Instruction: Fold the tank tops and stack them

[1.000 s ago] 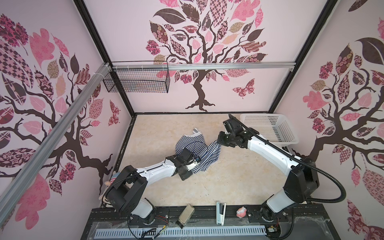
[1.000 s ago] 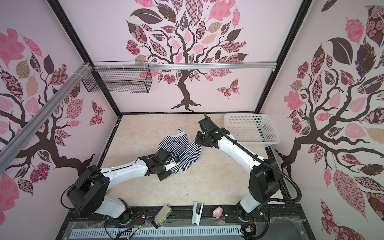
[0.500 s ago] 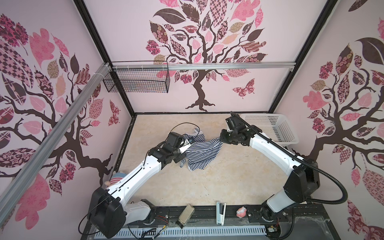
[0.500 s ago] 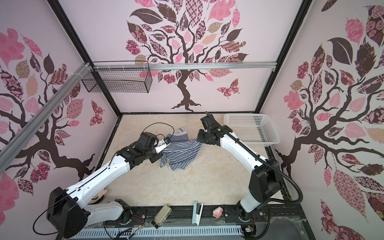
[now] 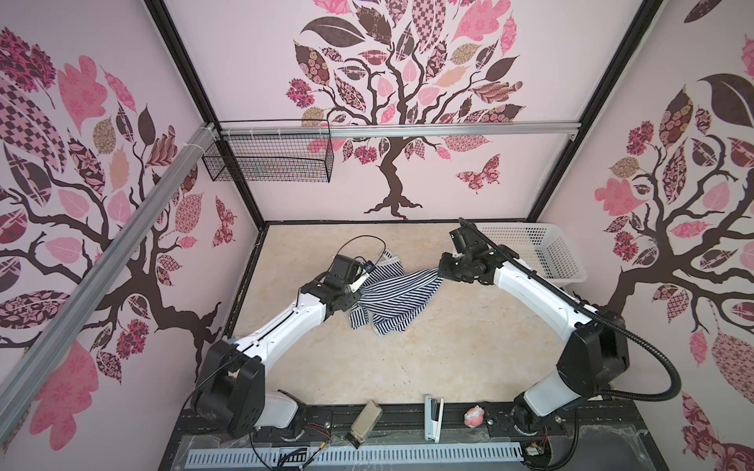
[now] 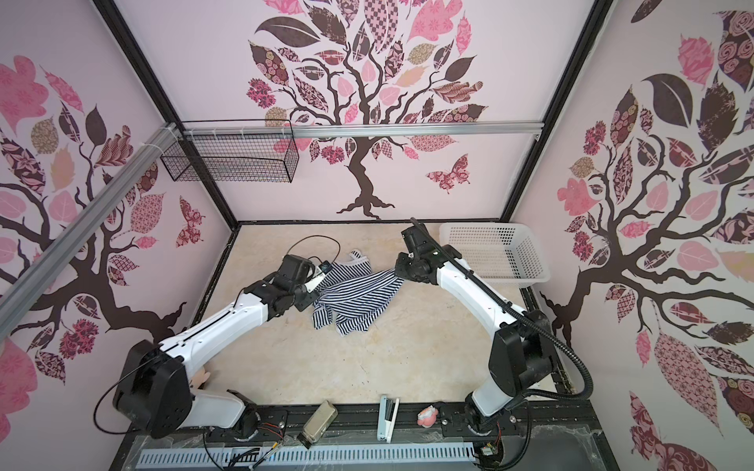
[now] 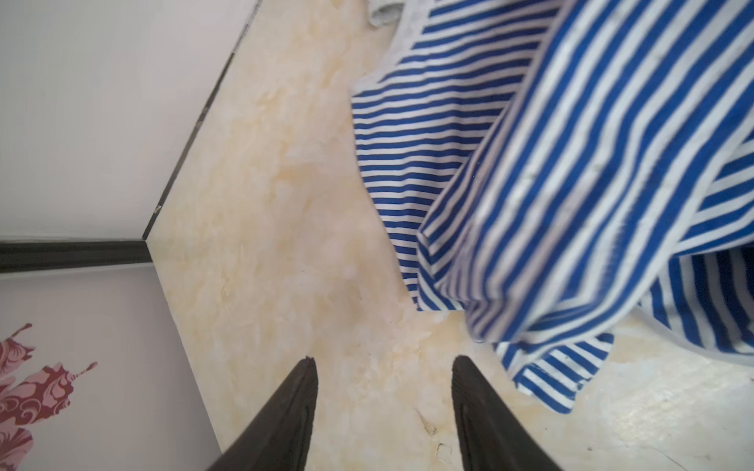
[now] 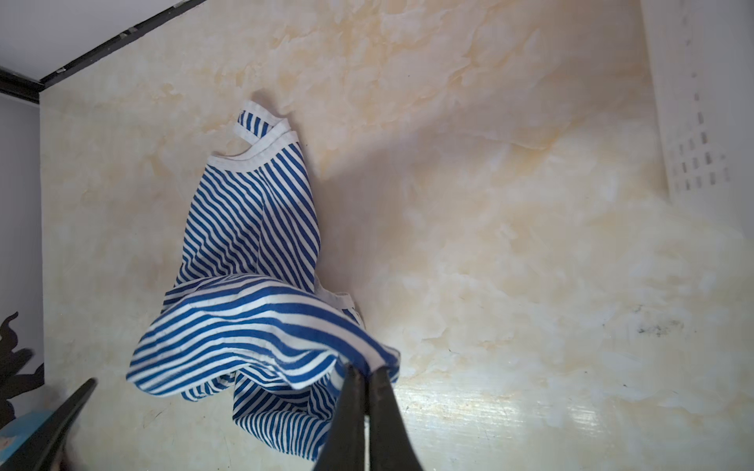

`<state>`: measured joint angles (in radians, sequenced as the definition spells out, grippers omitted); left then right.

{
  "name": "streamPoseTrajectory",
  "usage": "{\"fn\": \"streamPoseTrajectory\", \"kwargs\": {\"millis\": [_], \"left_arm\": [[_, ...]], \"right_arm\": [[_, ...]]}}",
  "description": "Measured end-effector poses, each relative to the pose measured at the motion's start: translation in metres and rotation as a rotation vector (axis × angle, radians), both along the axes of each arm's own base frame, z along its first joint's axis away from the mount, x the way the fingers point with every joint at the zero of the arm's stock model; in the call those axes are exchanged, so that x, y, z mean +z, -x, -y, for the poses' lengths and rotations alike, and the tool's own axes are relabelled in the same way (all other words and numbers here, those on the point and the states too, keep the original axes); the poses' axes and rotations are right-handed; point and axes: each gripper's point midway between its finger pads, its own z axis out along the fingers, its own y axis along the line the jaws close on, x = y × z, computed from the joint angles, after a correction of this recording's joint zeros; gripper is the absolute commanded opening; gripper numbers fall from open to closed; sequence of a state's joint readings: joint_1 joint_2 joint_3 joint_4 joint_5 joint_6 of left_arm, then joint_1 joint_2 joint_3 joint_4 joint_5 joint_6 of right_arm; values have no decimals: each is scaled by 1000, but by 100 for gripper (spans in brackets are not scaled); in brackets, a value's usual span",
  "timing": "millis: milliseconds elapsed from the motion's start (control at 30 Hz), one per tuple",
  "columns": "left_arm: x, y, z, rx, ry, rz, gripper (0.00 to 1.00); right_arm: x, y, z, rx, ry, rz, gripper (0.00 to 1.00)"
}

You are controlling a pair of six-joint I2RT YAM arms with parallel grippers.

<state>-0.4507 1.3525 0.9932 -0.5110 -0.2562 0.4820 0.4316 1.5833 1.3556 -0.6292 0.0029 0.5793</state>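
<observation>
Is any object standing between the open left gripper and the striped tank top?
Nothing visible does. In the left wrist view, only table surface lies between the left gripper and the tank top. The right gripper pinches one edge of it.

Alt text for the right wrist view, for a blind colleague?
The right gripper is shut on an edge of the striped tank top, holding it up while the rest lies crumpled on the beige table. A white basket stands nearby.
</observation>
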Motion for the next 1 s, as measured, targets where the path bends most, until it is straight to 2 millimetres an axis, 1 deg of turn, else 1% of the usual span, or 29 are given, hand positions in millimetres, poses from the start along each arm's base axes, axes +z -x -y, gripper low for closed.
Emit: {"fn": "streamPoseTrajectory", "kwargs": {"millis": [33,100,167,200,267,433,500,600,733,867,1000], "left_arm": [[9,3,-5,11,40,7,59],[19,10,-11,21,95,4,59],[21,20,-9,-1,137,-21,59],[17,28,-5,-24,155,-52,59],[0,43,1,-61,174,-127,59],[-61,87,3,-110,166,-372,59],[-77,96,3,-115,160,-445,60],[-90,103,8,-125,178,-510,64],[-96,107,19,-147,230,-561,64],[-107,107,27,-144,261,-622,64],[-122,104,32,-124,282,-687,64]], "right_arm": [[-1,0,2,-4,2,-3,0],[-4,-2,6,-12,7,-8,0],[-8,-4,6,-13,9,-14,0],[-11,-5,6,-15,12,-20,0],[-16,-6,6,-14,14,-34,0],[-24,-5,6,-12,17,-53,0],[-23,-6,5,-12,14,-50,0],[-23,-6,4,-9,9,-49,0],[-29,-4,5,-8,11,-59,0],[-33,-1,6,-6,13,-69,0],[-30,-1,6,-6,10,-64,0]]}}
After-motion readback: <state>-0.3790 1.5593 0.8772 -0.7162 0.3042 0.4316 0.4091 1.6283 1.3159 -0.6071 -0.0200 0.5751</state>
